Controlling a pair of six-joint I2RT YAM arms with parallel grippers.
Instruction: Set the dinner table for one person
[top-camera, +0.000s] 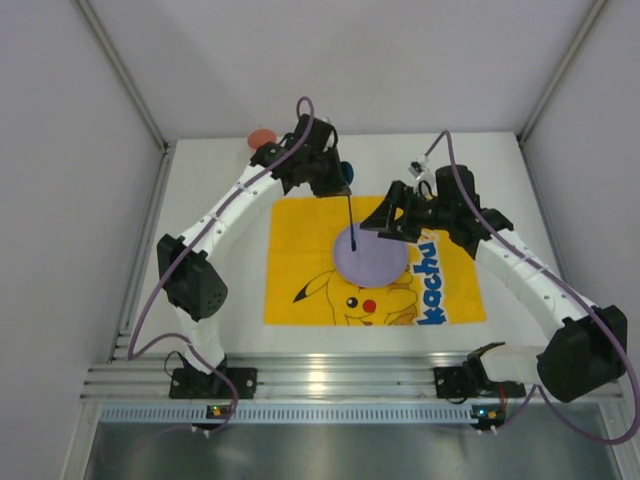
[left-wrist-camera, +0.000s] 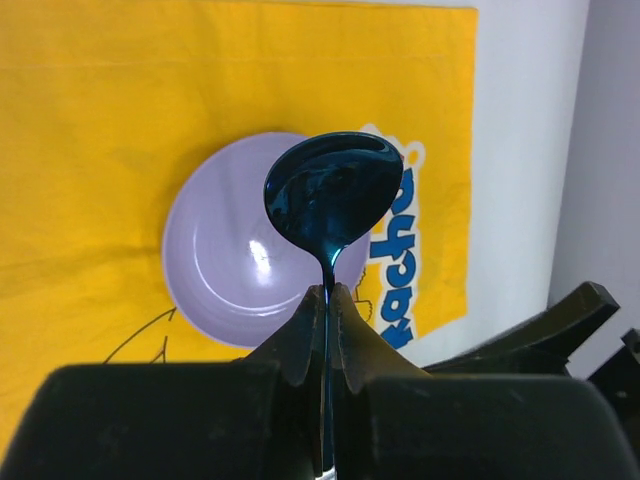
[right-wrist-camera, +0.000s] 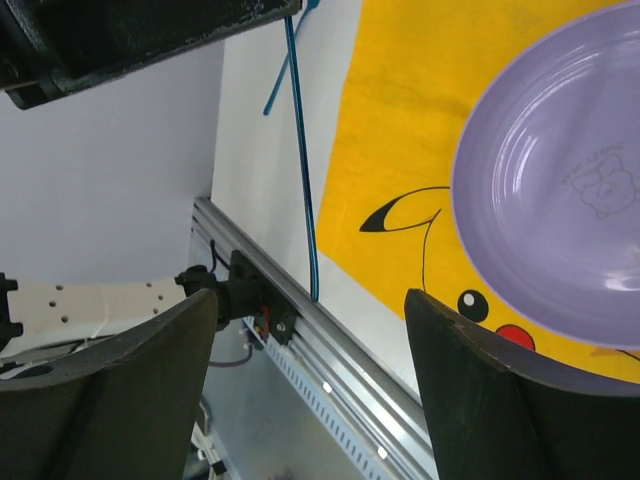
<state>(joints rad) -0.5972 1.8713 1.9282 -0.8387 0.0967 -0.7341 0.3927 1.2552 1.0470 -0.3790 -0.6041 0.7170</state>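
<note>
— Gripping what, left gripper (left-wrist-camera: 327, 300)?
— Glossy dark-blue metal spoon (left-wrist-camera: 333, 190). Thin handle pinched tight, oval bowl above the plate (left-wrist-camera: 220, 270); arm extended to the plate's far side.
— Plate?
— Round, smooth, lilac. Sits on the yellow printed cloth (left-wrist-camera: 100, 120), which lies flat on the white dinner table (top-camera: 380, 160).
— Right gripper (right-wrist-camera: 310, 300)?
— Arm bent in at the plate's right rim, jaws wide apart, holding nothing.

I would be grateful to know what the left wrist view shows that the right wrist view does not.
Only the left wrist view: the bowl of the spoon, the left gripper shut on its handle, and blue lettering on the cloth. Only the right wrist view: the rail and Pikachu's red cheek. Both: the purple plate, the yellow cloth, the spoon's handle.
</note>
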